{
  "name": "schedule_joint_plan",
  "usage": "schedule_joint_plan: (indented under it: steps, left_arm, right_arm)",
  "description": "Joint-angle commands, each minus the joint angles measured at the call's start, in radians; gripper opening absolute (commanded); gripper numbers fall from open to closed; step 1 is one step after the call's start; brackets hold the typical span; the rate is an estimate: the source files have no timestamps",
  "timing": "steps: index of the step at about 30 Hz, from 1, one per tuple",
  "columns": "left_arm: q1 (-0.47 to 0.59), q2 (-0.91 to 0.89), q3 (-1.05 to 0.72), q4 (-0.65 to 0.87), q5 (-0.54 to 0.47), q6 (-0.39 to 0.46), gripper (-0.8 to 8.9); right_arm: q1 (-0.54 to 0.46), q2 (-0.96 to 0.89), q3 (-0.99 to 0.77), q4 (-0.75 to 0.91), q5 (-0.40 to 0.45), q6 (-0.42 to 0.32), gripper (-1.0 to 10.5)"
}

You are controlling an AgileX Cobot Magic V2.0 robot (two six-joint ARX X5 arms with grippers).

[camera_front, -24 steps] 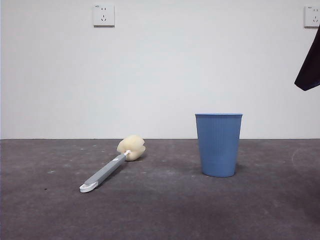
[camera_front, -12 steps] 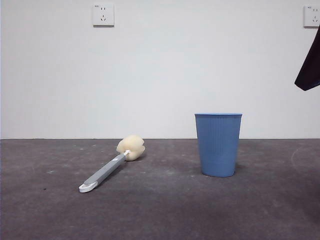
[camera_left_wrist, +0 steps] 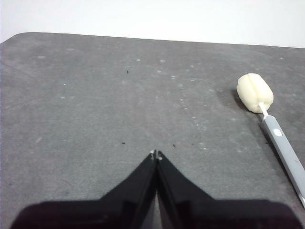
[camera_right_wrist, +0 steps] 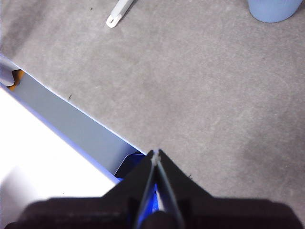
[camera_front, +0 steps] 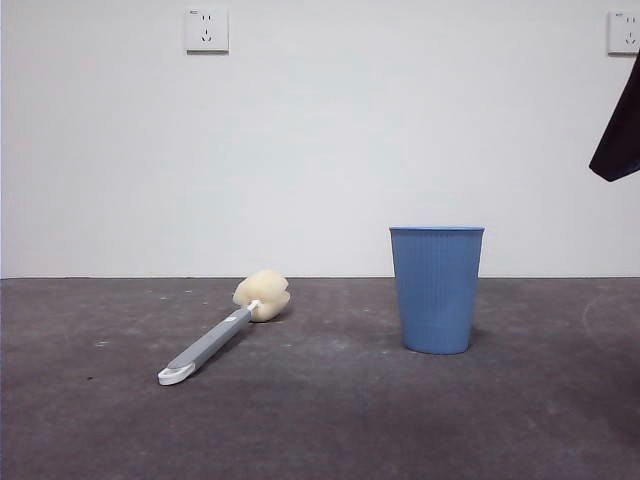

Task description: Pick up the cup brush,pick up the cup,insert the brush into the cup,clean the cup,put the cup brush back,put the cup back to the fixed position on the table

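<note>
The cup brush (camera_front: 222,336) lies flat on the table (camera_front: 330,420) at the left, its cream sponge head toward the wall and its white looped tip toward the front. The blue ribbed cup (camera_front: 436,288) stands upright to its right. My left gripper (camera_left_wrist: 156,155) is shut and empty, above bare table beside the brush (camera_left_wrist: 267,119). My right gripper (camera_right_wrist: 156,153) is shut and empty, above the table's edge, well away from the cup (camera_right_wrist: 272,9) and the brush's looped tip (camera_right_wrist: 117,13). One arm shows as a black tip (camera_front: 620,135) at the top right.
A white wall with two sockets (camera_front: 207,30) stands behind the table. The right wrist view shows the table's edge (camera_right_wrist: 71,121) with a pale surface beyond it.
</note>
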Motion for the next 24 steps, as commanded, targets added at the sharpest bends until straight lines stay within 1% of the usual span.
schedule_joint_plan:
  steps: [1,3,4,6,8,9,12,14,19,22,24]
  left_arm:
    - [0.003,-0.003,-0.015,0.005,0.0,-0.006,-0.03]
    - [0.003,-0.003,-0.015,0.005,0.0,-0.006,-0.03]
    - [0.003,-0.003,-0.015,0.005,0.0,-0.006,-0.03]
    - [0.003,-0.003,-0.015,0.005,0.0,-0.006,-0.03]
    - [0.003,-0.003,-0.015,0.005,0.0,-0.006,-0.03]
    - [0.003,-0.003,-0.015,0.005,0.0,-0.006,-0.03]
    - [0.003,-0.003,-0.015,0.005,0.0,-0.006,-0.03]
    - [0.003,-0.003,-0.015,0.005,0.0,-0.006,-0.03]
    - [0.003,-0.003,-0.015,0.005,-0.001,-0.006,-0.03]
    - [0.003,-0.003,-0.015,0.005,-0.002,-0.006,-0.03]
    - [0.003,-0.003,-0.015,0.005,-0.002,-0.006,-0.03]
  right_arm:
    - [0.002,-0.002,0.003,0.002,-0.001,0.005,0.0]
    - [0.002,-0.002,0.003,0.003,0.001,-0.005,0.0]
    - [-0.001,-0.002,0.003,0.011,0.021,-0.044,0.0]
    - [-0.022,-0.012,0.003,0.045,0.082,-0.087,0.0]
    - [-0.066,-0.029,0.002,0.111,0.136,-0.112,0.0]
    - [-0.094,-0.038,0.0,0.146,0.138,-0.119,0.0]
    - [-0.219,-0.092,-0.018,0.259,0.122,-0.135,0.0]
    - [-0.325,-0.136,-0.037,0.31,0.122,-0.146,0.0]
    - [-0.557,-0.261,-0.114,0.356,0.122,-0.163,0.0]
    - [-0.65,-0.359,-0.198,0.418,0.123,-0.171,0.0]
    - [-0.689,-0.423,-0.267,0.484,0.124,-0.17,0.0]
